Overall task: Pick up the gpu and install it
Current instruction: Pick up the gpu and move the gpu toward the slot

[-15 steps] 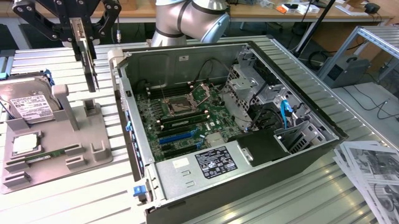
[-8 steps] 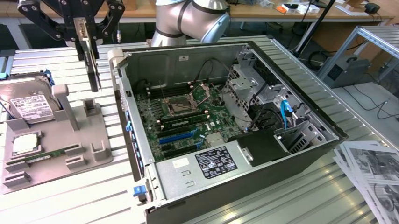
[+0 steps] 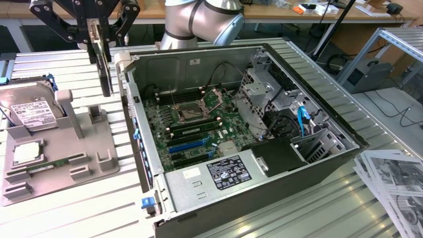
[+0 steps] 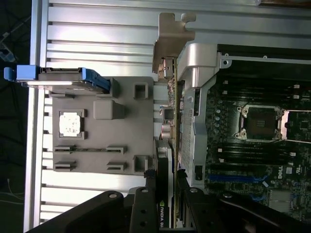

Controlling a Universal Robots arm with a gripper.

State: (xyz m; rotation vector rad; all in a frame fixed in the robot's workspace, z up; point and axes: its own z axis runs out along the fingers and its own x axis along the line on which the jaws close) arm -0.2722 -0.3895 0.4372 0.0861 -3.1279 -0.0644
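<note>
Dark gpu (image 3: pixel 104 74) in grip of the gripper (image 3: pixel 100 42), long axis level, bracket (image 4: pixel 172 41) end farthest from it.

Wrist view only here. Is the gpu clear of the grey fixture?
Observer: Looks clear. The gpu hangs level from the tool, lower edge above the grey fixture.
Operator: Inside the case?
Observer: No, outside the case wall, on the exterior view's left of it.
Operator: Anything loose past the case?
Observer: Printed papers on the table, at the exterior view's right.
</note>
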